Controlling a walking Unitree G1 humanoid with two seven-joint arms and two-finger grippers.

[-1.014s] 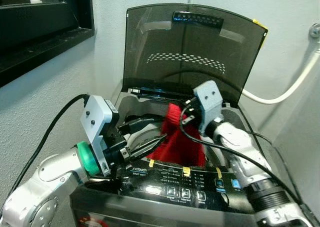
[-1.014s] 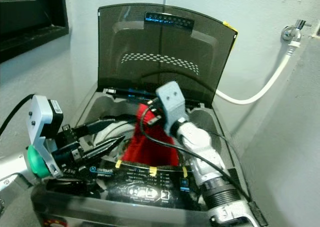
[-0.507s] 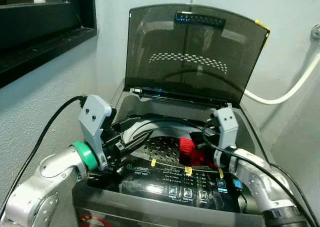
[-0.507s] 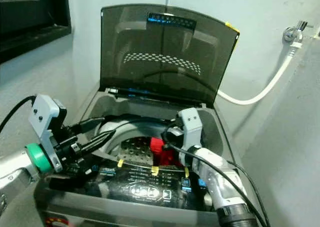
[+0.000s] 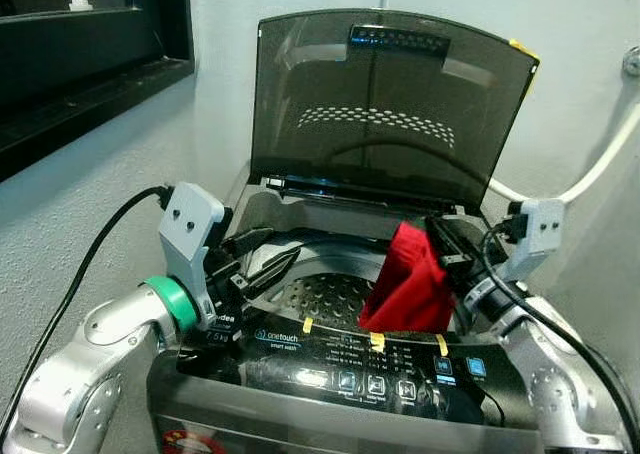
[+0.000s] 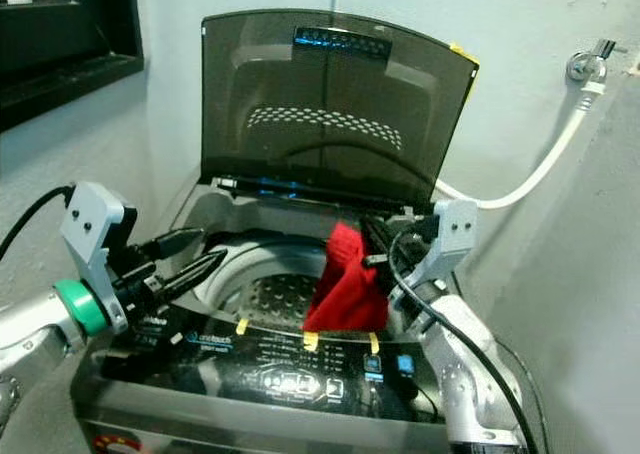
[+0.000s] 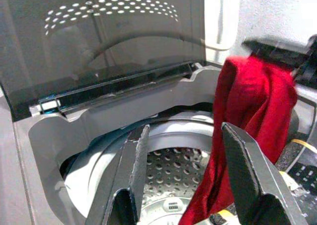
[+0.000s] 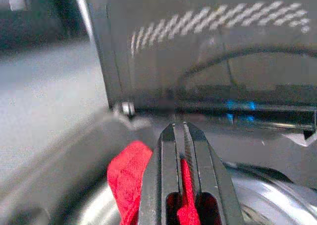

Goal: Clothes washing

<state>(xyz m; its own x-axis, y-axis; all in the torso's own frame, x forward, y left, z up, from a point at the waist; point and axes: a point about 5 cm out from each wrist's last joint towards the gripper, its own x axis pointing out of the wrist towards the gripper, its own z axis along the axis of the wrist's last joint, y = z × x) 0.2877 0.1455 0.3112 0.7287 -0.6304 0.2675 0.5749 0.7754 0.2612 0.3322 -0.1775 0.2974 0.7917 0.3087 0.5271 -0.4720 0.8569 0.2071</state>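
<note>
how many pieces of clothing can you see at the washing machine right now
1. A red cloth hangs from the right gripper, shut on it over the right side of the washing machine opening. The visible drum bottom looks bare; more may lie hidden deeper inside.

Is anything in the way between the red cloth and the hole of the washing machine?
Nothing visible. The right tool holds the red cloth over the open drum, the lid is up, and the left tool sits off to the side.
</note>
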